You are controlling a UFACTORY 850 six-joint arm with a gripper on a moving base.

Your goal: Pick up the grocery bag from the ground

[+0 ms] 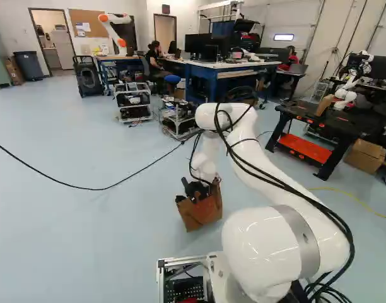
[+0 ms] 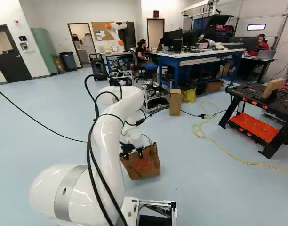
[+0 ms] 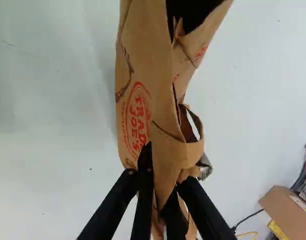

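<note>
Well left of the workbench (image 2: pixel 254 128) in the right base view, the arm (image 2: pixel 108 141) arches forward and down, its gripper (image 1: pixel 195 191) pinching the bag (image 1: pixel 203 213) between both fingers. The bag leans, mouth upward, hanging down from the fingers.

Red lettering (image 3: pixel 137 120) marks the brown paper bag (image 3: pixel 160 95).

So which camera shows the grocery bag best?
The wrist view: the grocery bag is closest there, red print and creased paper clear. The left base view shows it smaller, at the arm's end; the right base view likewise, with the print faint.
</note>
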